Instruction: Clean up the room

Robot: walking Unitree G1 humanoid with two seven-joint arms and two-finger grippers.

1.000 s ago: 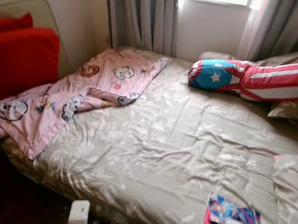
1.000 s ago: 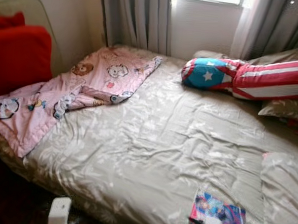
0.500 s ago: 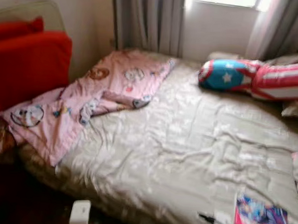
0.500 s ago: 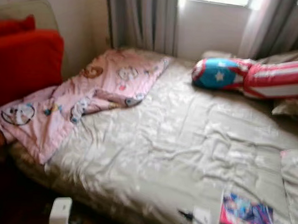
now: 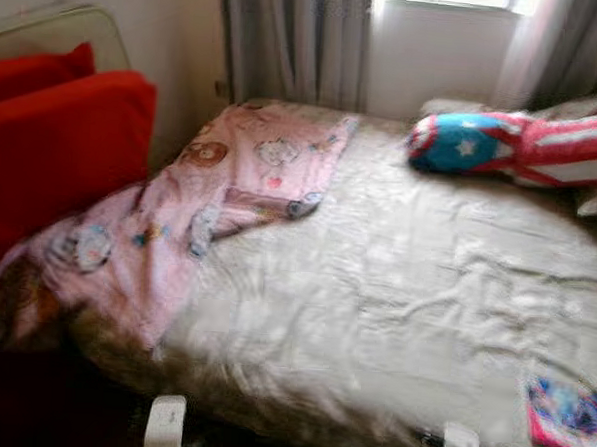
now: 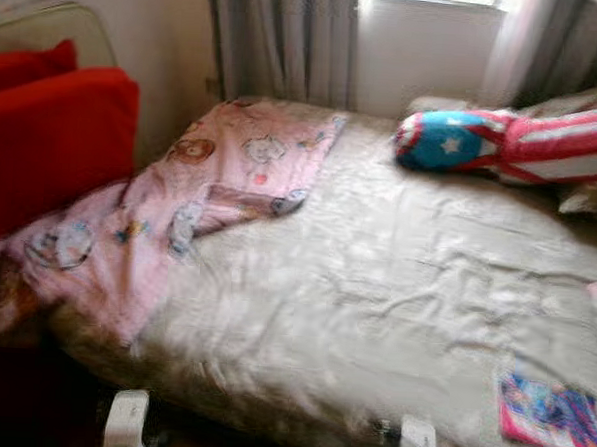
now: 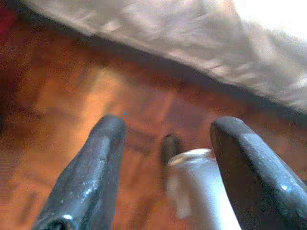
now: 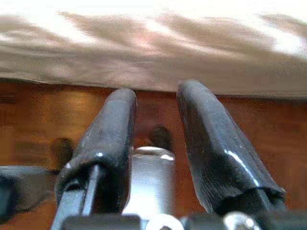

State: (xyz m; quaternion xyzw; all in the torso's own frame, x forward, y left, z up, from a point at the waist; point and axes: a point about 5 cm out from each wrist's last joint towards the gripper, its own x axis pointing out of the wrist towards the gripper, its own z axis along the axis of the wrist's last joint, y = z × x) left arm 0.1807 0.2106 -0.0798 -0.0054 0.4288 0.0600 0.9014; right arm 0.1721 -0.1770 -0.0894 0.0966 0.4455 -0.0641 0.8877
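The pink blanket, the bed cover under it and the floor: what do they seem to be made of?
The pink blanket looks like soft matte fabric, perhaps fleece or quilted cotton: it folds limply and carries printed cartoon figures. The bed cover seems a smooth, satin-like cloth, as its creases catch the light with a sheen. The floor looks like polished wood in reddish brown, with a faint block pattern and a glossy reflection.

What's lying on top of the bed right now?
On the bed lie a pink cartoon-print blanket along its left side, a star-and-stripes pillow at the far right, and a colourful book near the front right edge. Whatever is under the blanket is covered.
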